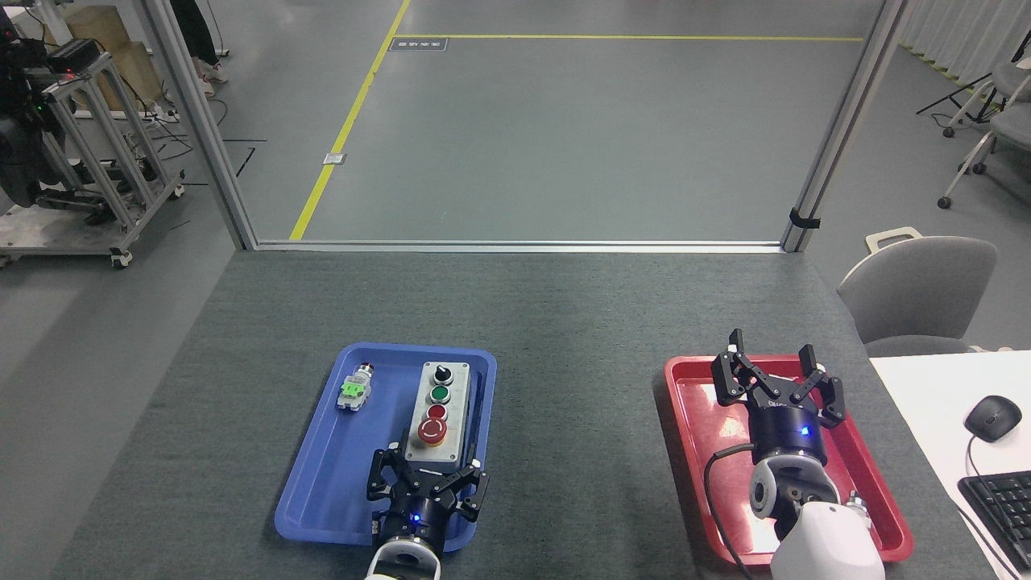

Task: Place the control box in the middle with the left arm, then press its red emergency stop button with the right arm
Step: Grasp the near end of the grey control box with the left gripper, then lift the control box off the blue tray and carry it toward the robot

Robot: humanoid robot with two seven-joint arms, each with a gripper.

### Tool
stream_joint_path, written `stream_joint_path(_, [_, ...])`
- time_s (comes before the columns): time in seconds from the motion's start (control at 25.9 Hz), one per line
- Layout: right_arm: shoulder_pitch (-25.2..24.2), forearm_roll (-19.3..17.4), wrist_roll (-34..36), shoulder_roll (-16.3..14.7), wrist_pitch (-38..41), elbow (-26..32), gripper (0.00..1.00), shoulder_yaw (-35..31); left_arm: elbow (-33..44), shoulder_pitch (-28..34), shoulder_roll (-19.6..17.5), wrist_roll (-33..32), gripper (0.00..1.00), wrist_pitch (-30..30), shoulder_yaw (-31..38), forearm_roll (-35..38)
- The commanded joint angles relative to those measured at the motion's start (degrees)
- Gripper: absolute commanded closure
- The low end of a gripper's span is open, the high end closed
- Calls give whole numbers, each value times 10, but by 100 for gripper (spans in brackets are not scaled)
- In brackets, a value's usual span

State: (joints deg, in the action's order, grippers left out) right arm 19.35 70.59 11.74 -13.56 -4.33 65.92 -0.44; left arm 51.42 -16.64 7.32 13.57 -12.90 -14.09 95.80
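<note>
Dark-grey felt counter (pixel 564 322); left black tool (pixel 427 483) spread, straddling long light-grey control box (pixel 440 419) end to grip; right black tool (pixel 778 383) spread, idle.

L arm in from bottom edge, silver-white wrist just visible, L tool (pixel 427 477) pointing fwd, fingers spread, blue LED lit. R arm: white forearm shell low right, black cable looped, R tool (pixel 778 372) raised, fingers spread wide.

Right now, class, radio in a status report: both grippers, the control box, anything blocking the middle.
Left gripper at control box near end, grip unconfirmed. Right gripper open over red tray. Box in blue tray. Middle unobstructed.
</note>
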Motion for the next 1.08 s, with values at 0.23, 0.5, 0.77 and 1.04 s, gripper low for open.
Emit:
stream_joint_path(0.23, [-2,0,1,3,1,1,0,1,-63,-36,-2,2,1,-4,1,-6])
stream_joint_path(0.5, [2,0,0,8,0,2,0,2,-70,-42,1,1,1,-4,3,-18])
stream_joint_path(0.77, [3,0,0,6,2,1,0,2,-70,-50,-6,-7,57,-1,1,-19])
stream_joint_path(1.04, [2,0,-1,1,5,1,0,3,-61,-52,-10,-22,100,10,2,-23])
